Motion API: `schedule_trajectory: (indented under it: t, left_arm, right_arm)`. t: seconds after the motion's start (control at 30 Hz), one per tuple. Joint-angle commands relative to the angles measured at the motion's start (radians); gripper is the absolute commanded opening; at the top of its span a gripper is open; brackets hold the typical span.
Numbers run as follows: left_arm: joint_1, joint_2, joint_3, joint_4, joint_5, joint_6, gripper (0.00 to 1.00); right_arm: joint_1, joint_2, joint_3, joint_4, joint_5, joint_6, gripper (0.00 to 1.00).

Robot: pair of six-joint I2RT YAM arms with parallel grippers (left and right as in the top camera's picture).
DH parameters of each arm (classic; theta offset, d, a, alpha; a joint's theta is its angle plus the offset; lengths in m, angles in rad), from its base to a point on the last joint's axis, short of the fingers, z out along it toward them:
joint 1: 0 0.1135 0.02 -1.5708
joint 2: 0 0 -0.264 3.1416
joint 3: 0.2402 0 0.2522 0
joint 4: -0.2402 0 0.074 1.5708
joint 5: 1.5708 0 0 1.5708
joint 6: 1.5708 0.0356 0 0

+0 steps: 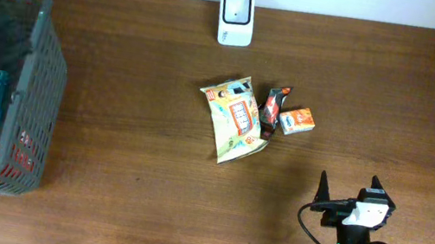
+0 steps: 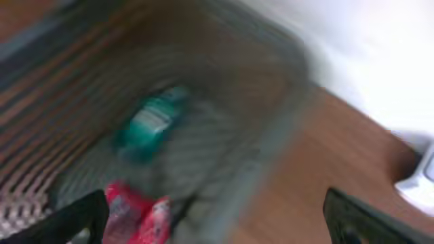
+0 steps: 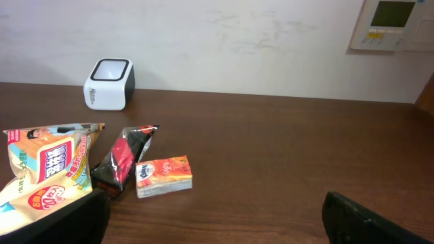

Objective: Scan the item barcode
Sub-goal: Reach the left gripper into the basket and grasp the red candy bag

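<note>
Centrally, crinkly snack pouch [image 1: 236, 118]; left end effector [image 2: 215, 218] and right end effector [image 3: 217, 220] apart.

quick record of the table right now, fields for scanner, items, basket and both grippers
scanner: white scanner at the far edge
items mid-table: snack bag, dark packet, orange box, close together
basket: grey basket at left, teal item and red item inside
left gripper: open above the basket, empty
right gripper: open, short of the items, empty
</note>
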State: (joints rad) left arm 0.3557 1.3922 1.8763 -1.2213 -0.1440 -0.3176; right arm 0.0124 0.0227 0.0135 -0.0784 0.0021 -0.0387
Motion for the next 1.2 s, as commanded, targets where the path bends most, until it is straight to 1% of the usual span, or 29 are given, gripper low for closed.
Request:
schedule_trajectory:
  t: [0.0,0.1,0.23,0.3,0.33,0.4,0.43,0.5,0.6,0.77,1.0,1.03,1.07,1.1,1.13,1.17]
  left_arm:
    - [0.185,0.029,-0.085,-0.008,-0.003,-0.190,0.99]
    - [0.268,0.103,-0.195,0.066,-0.003,-0.190,0.99]
    - [0.295,0.247,-0.243,0.068,0.010,-0.191,0.99]
    - [0.295,0.337,-0.243,0.048,0.103,-0.207,0.99]
    - [0.295,0.378,-0.243,0.016,0.108,-0.269,0.99]
    - [0.295,0.434,-0.245,-0.034,0.107,-0.351,0.99]
    - [0.295,0.454,-0.274,-0.076,0.107,-0.451,0.99]
    - [0.295,0.454,-0.307,-0.076,0.108,-0.518,0.99]
    - [0.295,0.455,-0.391,-0.031,0.108,-0.615,0.99]
    - [0.295,0.455,-0.485,0.103,0.142,-0.618,0.99]
    - [0.295,0.457,-0.581,0.159,0.142,-0.617,0.99]
    - [0.295,0.457,-0.581,0.166,0.141,-0.617,0.96]
    - [0.295,0.457,-0.581,0.174,0.141,-0.617,0.85]
    - [0.295,0.457,-0.581,0.179,0.140,-0.617,0.77]
    - [0.295,0.457,-0.581,0.183,0.140,-0.617,0.67]
    - [0.295,0.457,-0.581,0.191,0.140,-0.616,0.50]
  right_arm:
    - [-0.006,-0.006,-0.008,-0.003,0.008,-0.006,0.98]
    - [-0.006,-0.006,-0.008,-0.003,0.008,-0.006,0.98]
    - [-0.006,-0.006,-0.008,-0.003,0.008,-0.006,0.98]
    - [-0.006,-0.006,-0.008,-0.003,0.008,-0.006,0.98]
    - [-0.006,-0.006,-0.008,-0.003,0.008,-0.006,0.98]
    - [-0.006,-0.006,-0.008,-0.003,0.009,-0.006,0.98]
    - [-0.006,-0.006,-0.008,-0.003,0.008,-0.006,0.98]
    - [-0.006,-0.006,-0.008,-0.003,0.008,-0.006,0.98]
    - [-0.006,-0.006,-0.008,-0.003,0.008,-0.006,0.98]
    - [-0.006,-0.006,-0.008,-0.003,0.008,-0.006,0.98]
    - [-0.006,-0.006,-0.008,-0.003,0.008,-0.006,0.98]
    - [-0.006,-0.006,-0.008,-0.003,0.008,-0.006,0.98]
    - [-0.006,-0.006,-0.008,-0.003,0.008,-0.006,0.98]
    - [-0.006,-0.006,-0.008,-0.003,0.008,-0.006,0.98]
    - [-0.006,-0.006,-0.008,-0.003,0.008,-0.006,0.98]
    - [-0.006,-0.006,-0.008,-0.003,0.009,-0.006,0.98]
